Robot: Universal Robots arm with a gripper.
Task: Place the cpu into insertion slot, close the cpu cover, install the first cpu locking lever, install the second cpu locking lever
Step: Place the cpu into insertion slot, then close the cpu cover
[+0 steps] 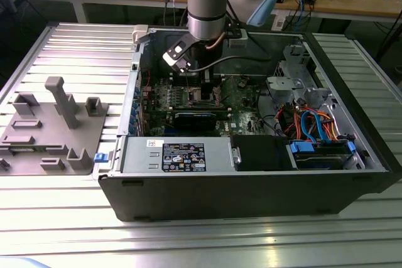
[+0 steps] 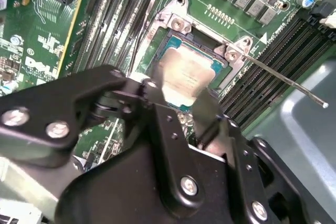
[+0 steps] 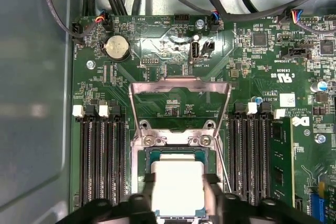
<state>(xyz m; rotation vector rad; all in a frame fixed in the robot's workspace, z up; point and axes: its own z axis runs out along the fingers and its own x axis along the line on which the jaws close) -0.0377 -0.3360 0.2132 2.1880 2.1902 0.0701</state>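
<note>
You're mid-placement, black claw (image 2: 179, 97) closing above the silvery-grey square cpu (image 3: 177, 187) in the dark metal-rimmed insertion slot (image 2: 185, 39); seating likely demands squareness

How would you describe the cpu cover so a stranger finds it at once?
In the computer case lies the green motherboard. Between its black memory slots is the insertion slot, where the cpu lies; the cpu cover stands hinged open at its edge. It alone is a thin silvery frame with a square window.
</note>
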